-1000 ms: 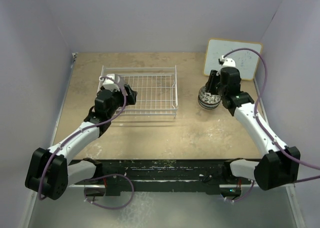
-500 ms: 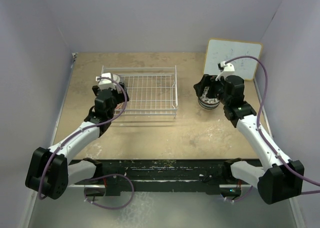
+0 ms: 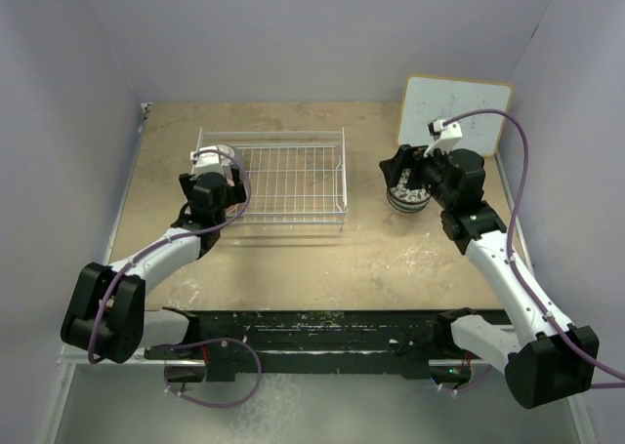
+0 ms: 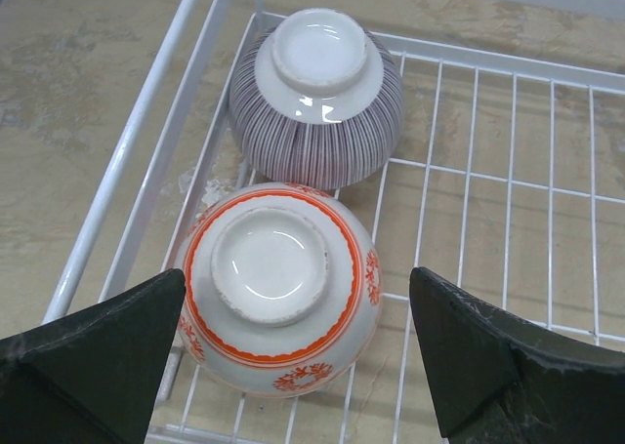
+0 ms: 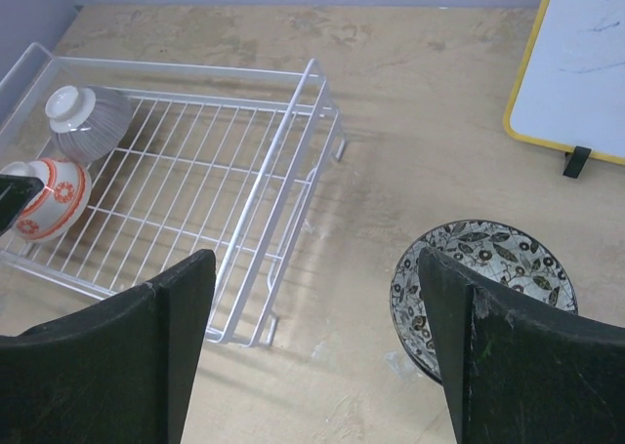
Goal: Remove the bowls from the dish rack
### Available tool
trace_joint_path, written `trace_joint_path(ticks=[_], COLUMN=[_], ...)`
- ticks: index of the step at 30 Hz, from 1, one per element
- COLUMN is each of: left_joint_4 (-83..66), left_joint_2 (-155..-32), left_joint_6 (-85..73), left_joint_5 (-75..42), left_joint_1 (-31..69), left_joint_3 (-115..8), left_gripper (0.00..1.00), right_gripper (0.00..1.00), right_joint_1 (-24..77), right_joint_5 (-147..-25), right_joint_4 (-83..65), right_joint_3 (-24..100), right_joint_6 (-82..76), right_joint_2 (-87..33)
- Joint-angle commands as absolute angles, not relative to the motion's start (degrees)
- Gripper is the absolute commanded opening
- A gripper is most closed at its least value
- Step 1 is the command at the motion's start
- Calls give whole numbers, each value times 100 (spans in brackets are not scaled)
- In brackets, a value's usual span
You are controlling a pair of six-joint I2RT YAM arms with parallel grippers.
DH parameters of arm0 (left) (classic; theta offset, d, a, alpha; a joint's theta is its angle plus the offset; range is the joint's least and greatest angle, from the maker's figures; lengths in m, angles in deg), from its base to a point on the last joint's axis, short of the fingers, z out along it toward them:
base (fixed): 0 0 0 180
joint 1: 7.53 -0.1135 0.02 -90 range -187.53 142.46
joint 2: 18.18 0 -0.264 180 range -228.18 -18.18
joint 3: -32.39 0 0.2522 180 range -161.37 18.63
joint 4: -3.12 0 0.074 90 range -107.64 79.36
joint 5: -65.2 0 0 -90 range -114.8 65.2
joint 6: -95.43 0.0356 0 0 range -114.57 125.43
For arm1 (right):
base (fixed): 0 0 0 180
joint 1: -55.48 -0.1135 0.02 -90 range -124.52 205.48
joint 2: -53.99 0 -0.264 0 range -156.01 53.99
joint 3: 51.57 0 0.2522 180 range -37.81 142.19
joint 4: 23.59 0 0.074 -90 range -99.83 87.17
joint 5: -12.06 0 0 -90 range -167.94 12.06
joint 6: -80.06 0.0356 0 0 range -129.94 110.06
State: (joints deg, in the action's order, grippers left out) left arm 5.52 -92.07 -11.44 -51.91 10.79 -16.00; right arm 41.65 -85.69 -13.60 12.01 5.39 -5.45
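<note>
My left claw [image 4: 298,288] hung spread wide over the upturned orange bowl [image 4: 278,293] at the rack's [image 4: 127,161] left end, the striped bowl [image 4: 314,93] touching behind. Next I'd lower and pinch. My right claw [image 5: 314,268], also spread, hovered near the patterned bowl [image 5: 488,278] outside.

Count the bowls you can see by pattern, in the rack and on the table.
Striped bowl: 1
Orange-and-white bowl: 1
Leaf-patterned bowl: 1
Total: 3 in view; any stacked under the leaf-patterned one are hidden.
</note>
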Motion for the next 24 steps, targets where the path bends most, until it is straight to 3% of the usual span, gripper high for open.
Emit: trace_joint_path(ticks=[1,5,14,24], left_joint_4=[619,657,857,852], left_joint_2=[-9183,-9341,-9566,-9892], left_joint_6=[-1250,-1277,-1277,-1197], left_joint_5=[-5455,-5483,-5465,-5476], left_joint_1=[980,931,912,909], left_joint_3=[-1859,-1896,-1956,-2146], left_gripper=[99,100,84,77], right_gripper=[85,85,84,84], right_joint_1=[4159,4159,4159,4158], right_joint_5=[-8691,-8682,-8592,-8488], right_joint_4=[-1549,-1513,-1378,-1224], right_joint_3=[1142,1141,1197,1214], right_joint_6=[395,337,355,356], right_joint_2=[-452,-507,-456,-358])
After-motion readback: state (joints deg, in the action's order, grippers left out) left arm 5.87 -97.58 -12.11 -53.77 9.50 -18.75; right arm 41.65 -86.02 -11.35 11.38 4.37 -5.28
